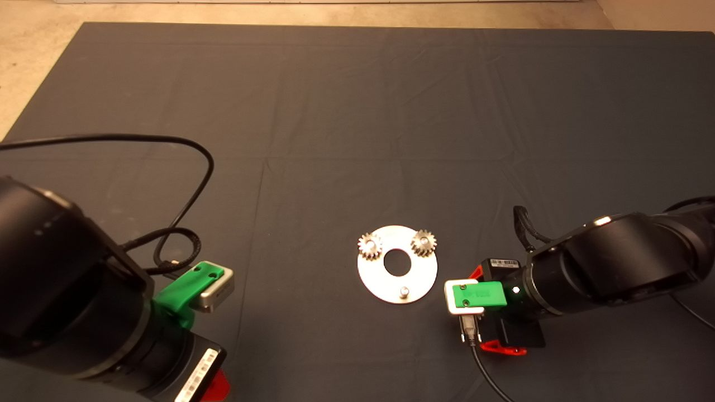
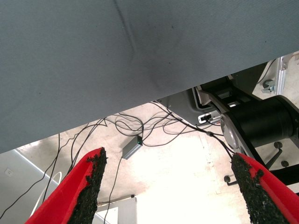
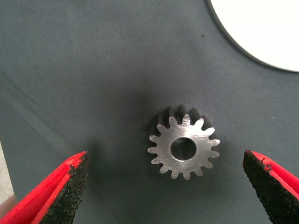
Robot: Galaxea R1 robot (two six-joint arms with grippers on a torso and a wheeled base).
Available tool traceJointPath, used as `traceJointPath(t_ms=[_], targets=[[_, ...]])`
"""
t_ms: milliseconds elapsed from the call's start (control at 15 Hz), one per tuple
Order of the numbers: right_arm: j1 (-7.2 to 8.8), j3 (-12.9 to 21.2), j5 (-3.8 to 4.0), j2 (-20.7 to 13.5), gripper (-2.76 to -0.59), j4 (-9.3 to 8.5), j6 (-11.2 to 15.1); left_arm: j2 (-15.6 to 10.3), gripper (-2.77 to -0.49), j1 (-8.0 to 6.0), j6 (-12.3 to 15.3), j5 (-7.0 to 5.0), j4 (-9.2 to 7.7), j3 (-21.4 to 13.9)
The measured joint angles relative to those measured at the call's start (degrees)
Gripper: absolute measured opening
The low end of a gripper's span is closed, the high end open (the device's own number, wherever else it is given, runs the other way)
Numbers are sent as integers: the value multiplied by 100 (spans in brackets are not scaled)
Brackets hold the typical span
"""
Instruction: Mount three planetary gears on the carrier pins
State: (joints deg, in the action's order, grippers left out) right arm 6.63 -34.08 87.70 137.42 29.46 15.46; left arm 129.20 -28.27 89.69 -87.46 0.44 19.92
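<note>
The round silver disc (image 1: 373, 277) lies on the dark mat with its carrier pins up. Two planetary gears (image 1: 369, 245) (image 1: 423, 242) sit on the two far pins. The near pin (image 1: 403, 291) stands bare. A third planetary gear (image 3: 183, 147) lies flat on the mat just right of the disc rim (image 3: 261, 28); the head view hides it under the right wrist. My right gripper (image 3: 166, 182) hovers open over this gear, one finger on each side, not touching it. My left gripper (image 2: 169, 168) waits open and empty at the mat's near left edge.
A black cable (image 1: 192, 167) loops over the mat on the left, by the left arm. In the left wrist view the mat's edge (image 2: 140, 100) shows, with the floor beyond it carrying loose cables (image 2: 140, 128) and a black machine base (image 2: 261, 121).
</note>
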Motion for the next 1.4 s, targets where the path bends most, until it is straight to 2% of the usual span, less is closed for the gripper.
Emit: traceJointPath(t_ms=[200,400,600,1000,1267,1400], targets=[[-62,-64,-5,0,-91,9,-13,2,-138,48,0,0,-2,-5],[-62,-163,-2,4,-91,16,-22,0,-138,49,0,0,-2,-11],[-77,-243,-3,12,-91,20,-24,0,-138,145,0,2,-2,-27],[-79,-354,-4,116,-91,33,-22,13,-138,206,0,2,-2,-35],[-85,-386,-7,135,-96,38,-22,16,-138,208,0,1,-2,-41],[-107,-403,-7,180,-111,38,-22,16,-138,208,-2,0,-2,-44]])
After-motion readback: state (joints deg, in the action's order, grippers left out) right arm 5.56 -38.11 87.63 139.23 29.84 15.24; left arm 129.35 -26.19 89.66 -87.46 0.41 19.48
